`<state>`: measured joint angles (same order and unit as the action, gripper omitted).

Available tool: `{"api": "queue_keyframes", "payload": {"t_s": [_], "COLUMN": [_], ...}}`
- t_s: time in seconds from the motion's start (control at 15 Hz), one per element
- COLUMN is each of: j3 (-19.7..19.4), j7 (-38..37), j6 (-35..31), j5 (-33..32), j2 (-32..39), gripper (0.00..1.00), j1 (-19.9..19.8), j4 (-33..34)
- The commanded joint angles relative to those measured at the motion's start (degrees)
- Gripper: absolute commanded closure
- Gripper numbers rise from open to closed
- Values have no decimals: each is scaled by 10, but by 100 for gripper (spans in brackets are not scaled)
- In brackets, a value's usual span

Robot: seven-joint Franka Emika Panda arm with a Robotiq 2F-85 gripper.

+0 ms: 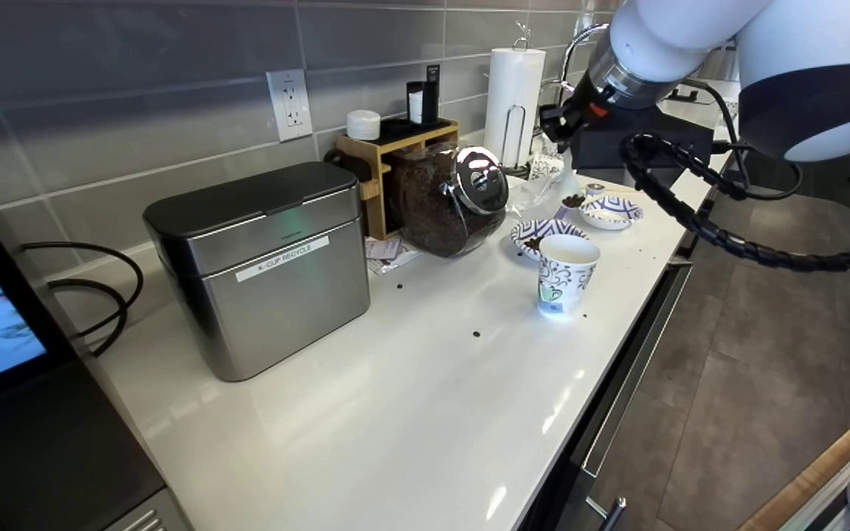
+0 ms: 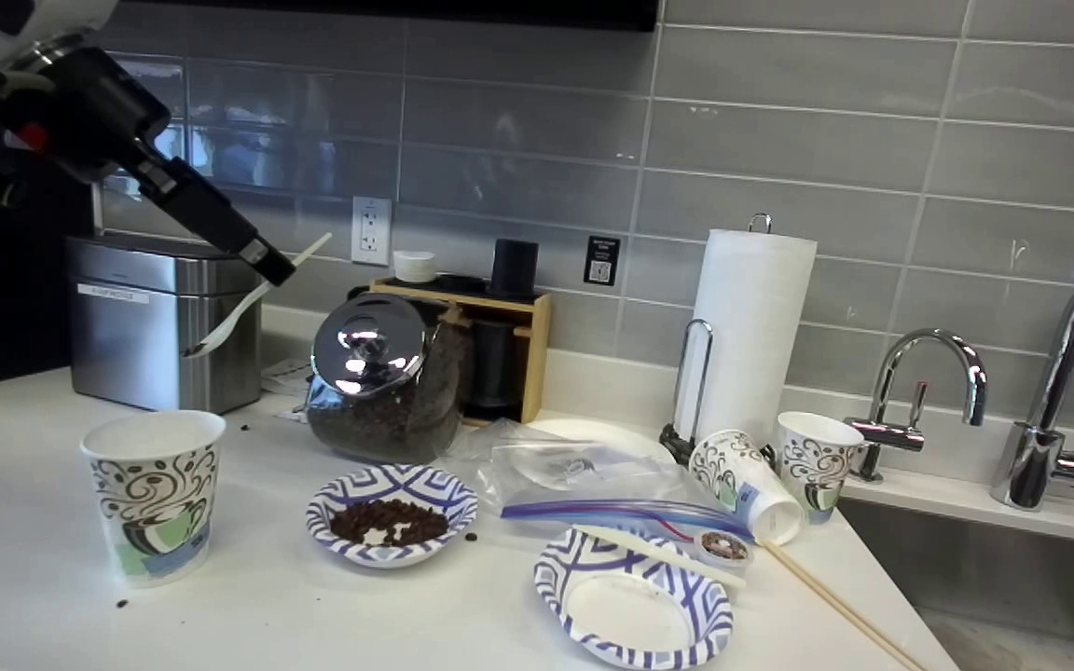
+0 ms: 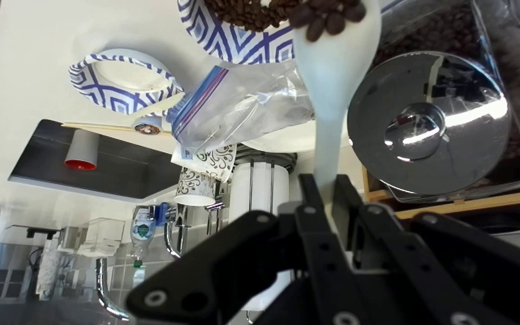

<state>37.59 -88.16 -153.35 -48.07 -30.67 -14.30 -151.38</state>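
Grey tile backs a white counter; above its left part in an exterior view, your gripper is nearly closed, pinching the white spoon by its handle. Dark beans sit at the spoon's lower, tilted end, so level it, turn slowly, and avoid knocking the paper cup at near left or the 2 patterned bowls right of it.
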Motion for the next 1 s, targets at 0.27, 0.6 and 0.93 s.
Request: {"api": "queue_keyframes", "payload": {"t_s": [0.27,0.6,0.93], "j3": [13,29,41], "j7": [-7,3,0], "j6": [-2,2,17], "j5": [-11,-43,-77], "j2": [-7,-20,-48], "gripper": [97,97,97], "j1": [-8,-11,-12], "j4": [-3,-3,-10]}}
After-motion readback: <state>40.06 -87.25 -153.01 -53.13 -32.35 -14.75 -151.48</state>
